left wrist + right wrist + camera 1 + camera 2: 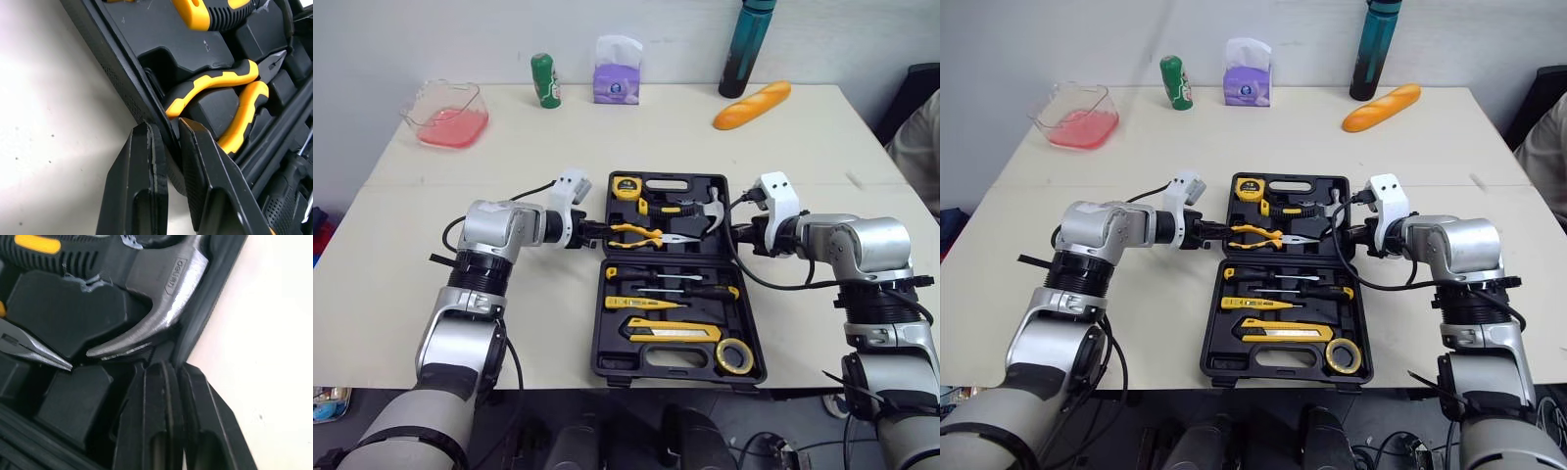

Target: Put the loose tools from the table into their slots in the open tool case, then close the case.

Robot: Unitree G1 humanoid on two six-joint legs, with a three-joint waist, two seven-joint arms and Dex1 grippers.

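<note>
Count the contents of the open tool case (pixel 607 364) first: one tape measure (pixel 626 186), one hammer (pixel 713 208), one pair of pliers (pixel 646 235), three screwdriver-type tools (pixel 717 291), one utility knife (pixel 671 331) and one roll of tape (pixel 735 355). All eight sit inside the case, which lies flat on the table between the two grippers.

Check the arm pose. Both forearms are bent inward at the elbow, so the grippers point toward each other across the far half of the case.

The left gripper (pixel 595 231) is set narrow, its fingers (pixel 142 161) pinching the case's side wall (one finger outside, one inside). The pliers handles lie just beyond its fingertips.

The right gripper (pixel 736 238) is likewise narrow, its fingers (pixel 156 396) clamped astride the opposite wall. The hammer claw lies just ahead of its fingertips.

The hammer head carries a stamp that reads "deli".
</note>
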